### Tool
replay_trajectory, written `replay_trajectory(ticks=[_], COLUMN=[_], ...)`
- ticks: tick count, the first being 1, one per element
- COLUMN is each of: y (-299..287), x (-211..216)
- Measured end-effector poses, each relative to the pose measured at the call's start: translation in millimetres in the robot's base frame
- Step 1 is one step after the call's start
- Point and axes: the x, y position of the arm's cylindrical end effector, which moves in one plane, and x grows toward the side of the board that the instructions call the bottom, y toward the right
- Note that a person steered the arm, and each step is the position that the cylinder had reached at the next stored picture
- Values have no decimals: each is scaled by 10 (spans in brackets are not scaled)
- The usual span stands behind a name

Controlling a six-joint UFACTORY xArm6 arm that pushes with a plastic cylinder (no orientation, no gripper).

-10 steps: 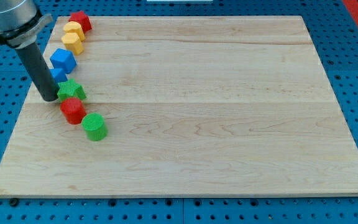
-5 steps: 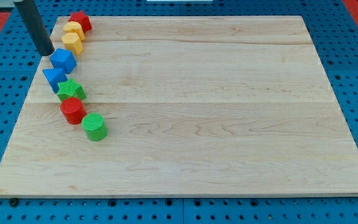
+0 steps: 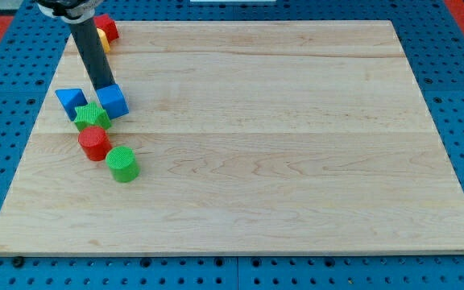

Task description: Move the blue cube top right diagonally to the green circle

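Observation:
The blue cube (image 3: 113, 101) lies near the board's left side, touching the right of a green star-like block (image 3: 92, 117). The green circle (image 3: 122, 163) is a short cylinder lower down, below and slightly right of the cube. My tip (image 3: 104, 89) rests against the cube's upper left edge; the dark rod leans up to the view's top left. A red block (image 3: 94, 142) sits between the green star-like block and the green circle.
A blue triangular block (image 3: 71, 101) lies left of the cube. A red block (image 3: 106, 27) sits at the board's top left corner. A yellow block (image 3: 102, 40) shows partly behind the rod. The wooden board (image 3: 296, 145) lies on a blue pegboard.
My tip swung from the left edge up and then right and down. It pushed the blue cube down and right, next to the green star-like block. The rod now hides the yellow blocks.

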Motion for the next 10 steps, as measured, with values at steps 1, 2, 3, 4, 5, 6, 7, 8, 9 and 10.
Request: replay_trajectory(ticks=[1,2,3,4,5,6,7,8,9,10], y=[82,80,-26,-41,-6,245,325,427,754,925], x=[65,35,54,132,278,566,801,990,1074,1068])
